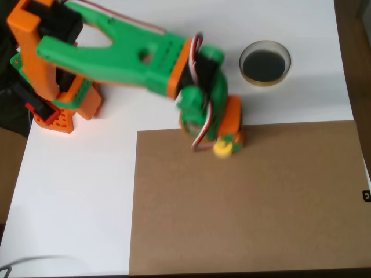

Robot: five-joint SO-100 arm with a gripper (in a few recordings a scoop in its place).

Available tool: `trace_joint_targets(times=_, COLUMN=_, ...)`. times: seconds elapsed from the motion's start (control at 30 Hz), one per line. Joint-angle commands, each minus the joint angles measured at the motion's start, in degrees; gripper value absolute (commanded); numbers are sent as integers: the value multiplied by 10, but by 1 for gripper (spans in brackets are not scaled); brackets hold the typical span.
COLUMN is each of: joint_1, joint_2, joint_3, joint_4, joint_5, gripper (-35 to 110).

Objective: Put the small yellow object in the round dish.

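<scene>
Gripping the small yellow object (222, 149), the gripper (227, 143) sits closed around it, well apart from the round dish (265, 63)

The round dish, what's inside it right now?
The round dish shows just its dark black inside within the pale tan rim. The small yellow object sits apart at the hand, over the brown board's top edge.

the arm (133, 55) is bright green with orange joints and base, red-and-white wires along it. the small yellow object (222, 149) is bright yellow. the round dish (265, 63) has a tan rim, black inside. the desk (75, 191) is white, under a plain brown board (249, 202).
</scene>
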Motion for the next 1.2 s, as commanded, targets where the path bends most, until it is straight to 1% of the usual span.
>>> trace_joint_targets(times=0.0, joint_1=-66, joint_2=72, joint_3=-47, joint_4=11, joint_5=-8, gripper=0)
trace_joint_targets(times=0.4, joint_1=-203, joint_2=59, joint_3=-83, joint_4=25, joint_5=-4, gripper=0)
trace_joint_targets(times=0.67, joint_1=-267, joint_2=62, joint_3=-97, joint_4=25, joint_5=0, gripper=0)
trace_joint_targets(times=0.87, joint_1=-296, joint_2=40, joint_3=-142, joint_4=34, joint_5=-4, gripper=0)
trace_joint_targets(times=1.17, joint_1=-311, joint_2=-20, joint_3=-208, joint_4=34, joint_5=-5, gripper=0)
